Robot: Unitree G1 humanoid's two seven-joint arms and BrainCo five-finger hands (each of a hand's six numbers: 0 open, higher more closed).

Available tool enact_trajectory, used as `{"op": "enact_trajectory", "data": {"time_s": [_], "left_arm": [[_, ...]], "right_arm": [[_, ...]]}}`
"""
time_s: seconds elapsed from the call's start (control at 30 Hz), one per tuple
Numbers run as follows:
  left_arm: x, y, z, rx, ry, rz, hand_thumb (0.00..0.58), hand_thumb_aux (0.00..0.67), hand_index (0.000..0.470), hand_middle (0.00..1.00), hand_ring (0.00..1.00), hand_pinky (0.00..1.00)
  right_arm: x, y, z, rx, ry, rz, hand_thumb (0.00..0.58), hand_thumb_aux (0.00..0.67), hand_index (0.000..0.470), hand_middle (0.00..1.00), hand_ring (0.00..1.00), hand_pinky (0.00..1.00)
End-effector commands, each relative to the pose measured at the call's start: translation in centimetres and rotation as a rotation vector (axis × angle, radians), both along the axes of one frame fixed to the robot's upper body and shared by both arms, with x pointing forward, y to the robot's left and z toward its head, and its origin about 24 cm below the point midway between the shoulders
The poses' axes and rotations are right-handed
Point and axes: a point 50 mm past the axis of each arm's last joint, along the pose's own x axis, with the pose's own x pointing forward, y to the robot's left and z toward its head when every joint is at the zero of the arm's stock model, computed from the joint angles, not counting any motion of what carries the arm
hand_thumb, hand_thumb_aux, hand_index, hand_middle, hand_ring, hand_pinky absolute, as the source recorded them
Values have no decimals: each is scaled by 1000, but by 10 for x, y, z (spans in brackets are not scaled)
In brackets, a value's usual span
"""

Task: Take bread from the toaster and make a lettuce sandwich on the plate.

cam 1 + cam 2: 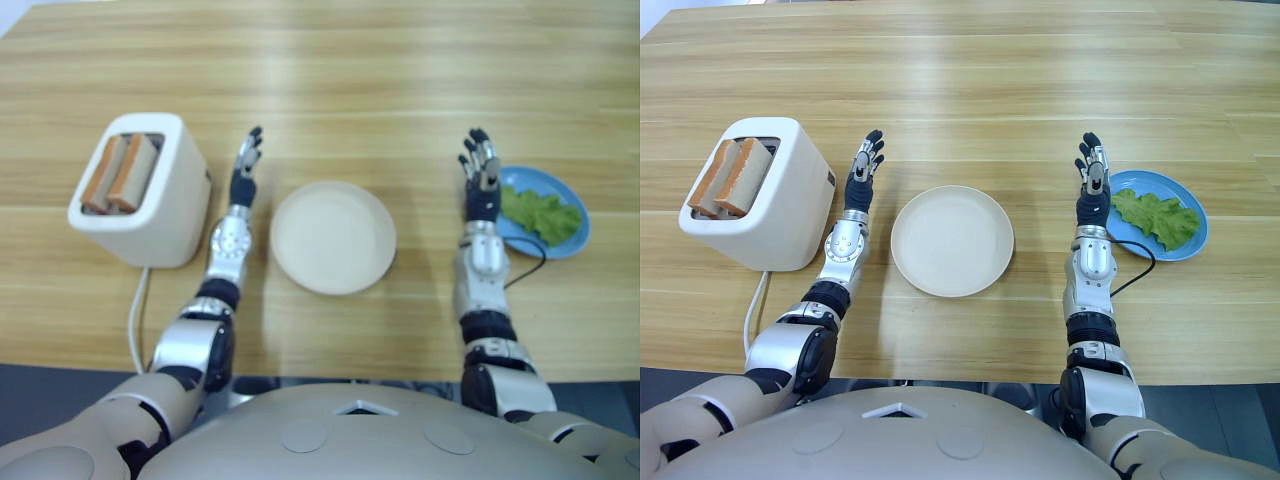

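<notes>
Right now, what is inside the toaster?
Two slices of bread stand side by side in the toaster, tops poking out. Their lower parts are hidden by the toaster's walls.

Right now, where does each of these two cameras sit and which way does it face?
Left eye view: on the head, facing forward and down at the table; both arms show, left hand by the toaster, right hand by the blue plate.
Right eye view: same head, slightly to the right, same downward aim; same arms and open hands.
Both share the toaster, cream plate and lettuce.
</notes>
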Motion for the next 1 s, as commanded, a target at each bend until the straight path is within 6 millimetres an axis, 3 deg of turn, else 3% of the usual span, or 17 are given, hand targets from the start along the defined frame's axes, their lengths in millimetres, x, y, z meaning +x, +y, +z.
{"op": "enact_trajectory", "data": {"time_s": [0.03, 0.2, 0.27, 0.33, 0.4, 0.5, 0.53, 0.63, 0.77, 1.0], "left_arm": [[-3, 3, -4, 1, 19, 8, 0, 0, 0, 0, 0, 0], [-2, 4, -3, -9, 15, 3, 0, 0, 0, 0, 0, 0], [-2, 5, 9, -19, -42, -16, 0, 0, 0, 0, 0, 0], [-7, 10, 40, -27, -172, -41, 0, 0, 0, 0, 0, 0], [-21, 19, 87, -36, -315, -70, 0, 0, 0, 0, 0, 0], [-64, 41, 178, 36, -550, -147, 0, 0, 0, 0, 0, 0], [-77, 49, 199, 69, -592, -170, 0, 0, 0, 0, 0, 0], [-101, 78, 234, 216, -612, -141, 0, 0, 0, 0, 0, 0], [-117, 123, 247, 493, -501, 52, 0, 0, 0, 0, 0, 0], [-112, 203, 196, 1026, -39, 401, 0, 0, 0, 0, 0, 0]], "right_arm": [[0, 1, -8, 0, 46, 26, 0, 0, 0, 0, 0, 0], [1, 2, -15, -10, 79, 39, 0, 0, 0, 0, 0, 0], [0, 3, -17, -18, 91, 40, 0, 0, 0, 0, 0, 0], [0, 5, -20, -24, 102, 42, 0, 0, 0, 0, 0, 0], [-1, 6, -23, -24, 113, 42, 0, 0, 0, 0, 0, 0], [-2, 8, -30, -21, 140, 41, 0, 0, 0, 0, 0, 0], [-3, 9, -32, -19, 147, 38, 0, 0, 0, 0, 0, 0], [-4, 15, -36, -20, 159, 49, 0, 0, 0, 0, 0, 0], [-3, 19, -35, -32, 149, 60, 0, 0, 0, 0, 0, 0], [-15, 10, -38, -45, 155, 36, 0, 0, 0, 0, 0, 0]]}}
